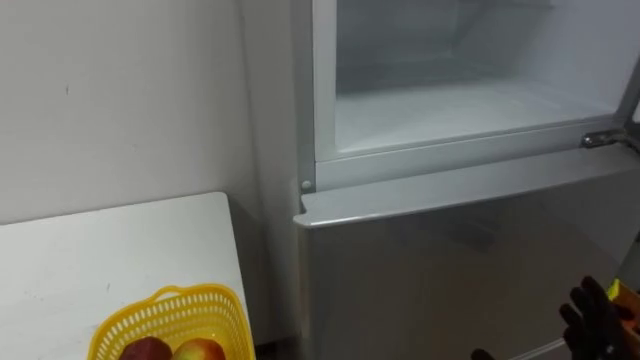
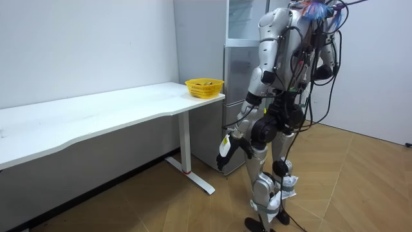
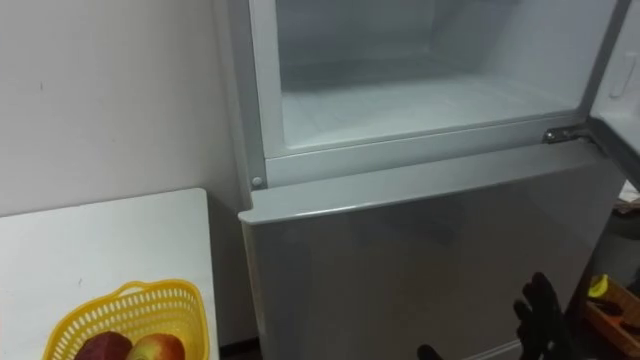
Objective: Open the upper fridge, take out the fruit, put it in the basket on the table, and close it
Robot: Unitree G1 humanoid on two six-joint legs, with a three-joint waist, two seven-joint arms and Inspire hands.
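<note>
White table, yellow basket of fruit on its right-hand end

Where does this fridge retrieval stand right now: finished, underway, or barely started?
Done: the upper compartment stands open, its visible floor bare, and the yellow basket on the white table holds fruit, so the retrieval looks finished or nearly so. In hand: nothing; the right hand is open and empty, low before the lower door; the left hand hangs by the thigh. Left: probably closing that compartment.

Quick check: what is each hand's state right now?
Left hand: hangs low at its side; open.
Right hand: open, holding nothing.
</note>
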